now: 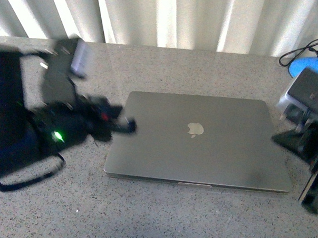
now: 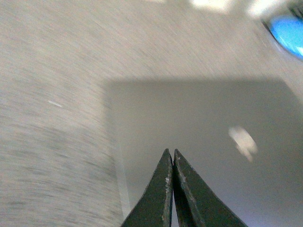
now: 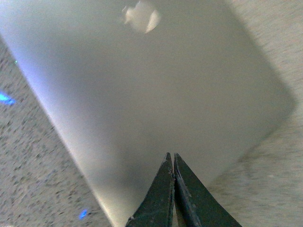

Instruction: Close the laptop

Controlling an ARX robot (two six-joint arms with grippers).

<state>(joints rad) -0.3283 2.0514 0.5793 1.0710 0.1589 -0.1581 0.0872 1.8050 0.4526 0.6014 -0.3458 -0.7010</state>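
Flat on the speckled stone counter (image 1: pixel 168 218) lies the shut laptop (image 1: pixel 202 143).

Laptop (image 1: pixel 197 141): I see it lying flat, lid down, on the table (image 1: pixel 199 64), centre.
Left gripper (image 1: pixel 128 125): at its left edge.
Right gripper (image 1: pixel 313 199): off its right side.
Curtain (image 1: pixel 197 17): behind the table.
Cable (image 1: pixel 304 52): far right, behind.
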